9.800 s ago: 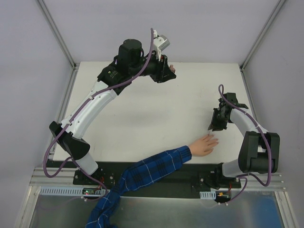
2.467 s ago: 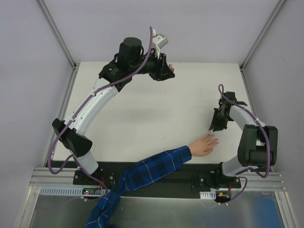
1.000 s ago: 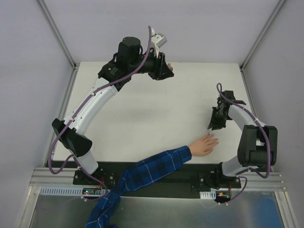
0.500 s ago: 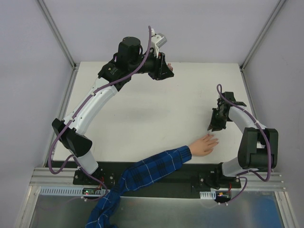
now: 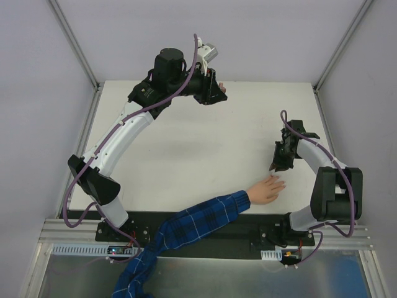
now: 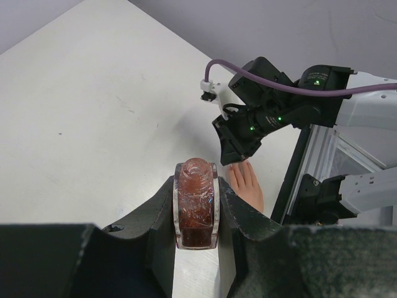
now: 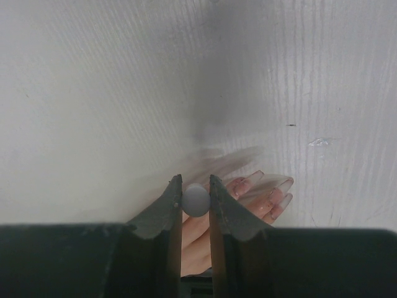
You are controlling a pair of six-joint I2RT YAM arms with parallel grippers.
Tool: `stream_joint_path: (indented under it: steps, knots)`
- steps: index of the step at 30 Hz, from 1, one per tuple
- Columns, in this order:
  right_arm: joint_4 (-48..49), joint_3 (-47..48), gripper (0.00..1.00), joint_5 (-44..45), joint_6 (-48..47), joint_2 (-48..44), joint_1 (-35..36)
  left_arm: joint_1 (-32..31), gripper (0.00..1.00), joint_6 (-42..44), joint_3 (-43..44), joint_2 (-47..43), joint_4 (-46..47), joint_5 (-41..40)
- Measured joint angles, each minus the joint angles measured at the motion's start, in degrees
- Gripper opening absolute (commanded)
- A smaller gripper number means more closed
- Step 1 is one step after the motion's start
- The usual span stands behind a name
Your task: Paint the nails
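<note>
A pale peach hand (image 5: 268, 189) on a blue-and-white plaid sleeve (image 5: 198, 220) lies flat at the near right of the table. Its nails (image 7: 273, 192) look blurred and faintly reddish in the right wrist view. My right gripper (image 5: 276, 162) hovers just beyond the fingertips, shut on a small grey round cap (image 7: 196, 199); whatever hangs below the cap is hidden. My left gripper (image 5: 217, 93) is high at the far middle of the table, shut on a small dark reddish bottle (image 6: 196, 202) that has no cap. The hand (image 6: 247, 186) also shows in the left wrist view.
The white table (image 5: 186, 143) has grey walls on three sides and metal frame posts (image 5: 74, 43) at the far corners. The arm bases and a metal rail (image 5: 205, 239) run along the near edge, where the sleeve crosses.
My right gripper has barely moved and is still just beyond the fingertips with the cap in it. The left arm, the bottle and the hand have stayed in place.
</note>
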Motion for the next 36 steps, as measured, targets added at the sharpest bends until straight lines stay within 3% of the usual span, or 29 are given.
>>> stream_joint_path:
  steps: [36]
  knots:
    - [0.20,0.48,0.01,0.72,0.17,2.43,-2.56,0.00,0.00,0.02,0.00,0.00,-0.02,-0.02]
